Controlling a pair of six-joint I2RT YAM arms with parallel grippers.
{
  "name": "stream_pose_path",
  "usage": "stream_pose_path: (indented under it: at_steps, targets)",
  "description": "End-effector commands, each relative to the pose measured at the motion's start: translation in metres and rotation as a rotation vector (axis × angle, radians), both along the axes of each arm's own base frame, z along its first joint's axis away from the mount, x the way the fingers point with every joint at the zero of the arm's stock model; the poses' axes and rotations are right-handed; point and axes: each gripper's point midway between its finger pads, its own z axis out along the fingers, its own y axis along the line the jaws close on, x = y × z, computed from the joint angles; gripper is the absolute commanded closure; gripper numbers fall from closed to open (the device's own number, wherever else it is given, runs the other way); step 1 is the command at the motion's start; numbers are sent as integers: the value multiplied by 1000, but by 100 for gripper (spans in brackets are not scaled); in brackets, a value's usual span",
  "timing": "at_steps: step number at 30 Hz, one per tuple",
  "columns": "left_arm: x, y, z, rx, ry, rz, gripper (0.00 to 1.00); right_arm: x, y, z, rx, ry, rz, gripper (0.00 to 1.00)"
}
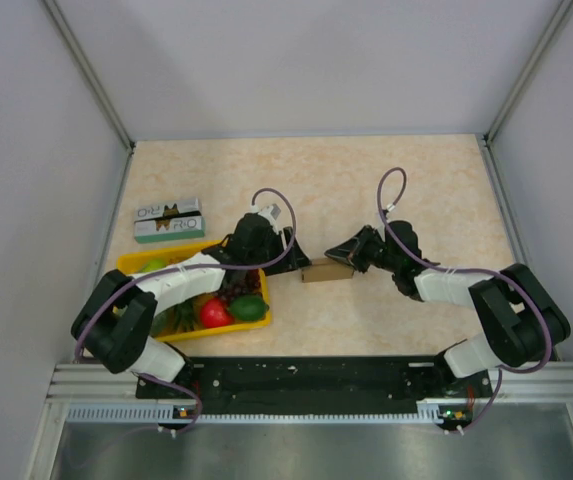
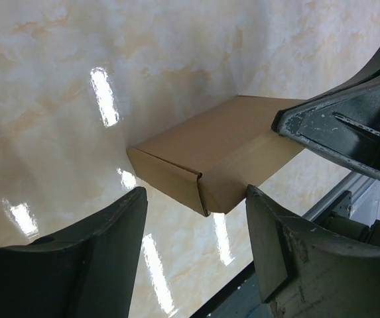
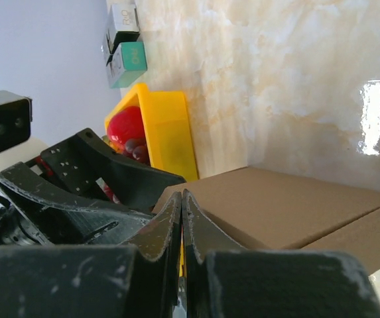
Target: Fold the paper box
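The paper box [image 1: 324, 271] is a small folded brown cardboard box lying on the table between my two grippers. In the left wrist view its near corner [image 2: 203, 179] points into the gap of my left gripper [image 2: 196, 193], which is open, one finger [image 2: 269, 232] close beside the box's side. My right gripper [image 1: 336, 252] is shut with nothing between its fingers. Its joined tips [image 3: 182, 196] rest at the top face of the box [image 3: 296, 209]. The same shut tips [image 2: 329, 126] show over the box's far end in the left wrist view.
A yellow tray [image 1: 136, 262] holding a red fruit [image 1: 215, 313], a green one [image 1: 249, 307] and grapes sits under the left arm. A green-and-white carton [image 1: 168, 220] lies behind it. The metal rail [image 1: 316, 385] runs along the table's near edge.
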Motion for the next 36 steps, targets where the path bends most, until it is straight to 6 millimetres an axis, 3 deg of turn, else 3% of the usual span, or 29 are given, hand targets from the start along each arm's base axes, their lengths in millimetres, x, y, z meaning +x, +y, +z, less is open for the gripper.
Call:
stream_pose_path:
  at_steps: [1, 2, 9, 12, 14, 16, 19, 24, 26, 27, 30, 33, 36]
  targets:
    - [-5, 2, -3, -76, -47, 15, 35, -16, -11, -39, -102, 72, 5, 100]
    - [-5, 1, -1, -96, -66, 10, 35, -17, -11, -40, -100, 71, 6, 100]
    - [-14, 13, -38, -30, -7, 37, 38, -21, -14, -43, -114, 66, 10, 100]
    - [-19, 17, -52, -13, 28, 45, 39, -15, -8, -18, -89, 18, 61, 100]
    - [-21, 19, -56, -12, 36, 47, 39, -5, -6, 13, -92, -13, 89, 100]
    - [-22, 21, -59, -4, 38, 47, 40, 5, -16, 46, -78, -92, 85, 96]
    - [-22, 22, -57, 4, 26, 42, 41, 7, -26, 66, -51, -137, 104, 89]
    - [-19, 21, -55, 18, 14, 36, 41, 2, -26, 58, -26, -141, 175, 90]
    - [-19, 21, -55, 17, 15, 35, 42, -5, -28, 37, -11, -112, 176, 94]
    - [-19, 21, -56, 19, 19, 34, 42, -4, -27, 35, 1, -137, 173, 95]
    - [-19, 22, -57, 26, 20, 30, 42, -13, -34, -6, 12, -44, 158, 99]
    - [-20, 23, -57, 35, 16, 27, 42, -21, -33, -20, 56, -31, 168, 100]
    - [-19, 25, -57, 44, 12, 29, 42, -17, -29, 3, 108, -79, 183, 100]
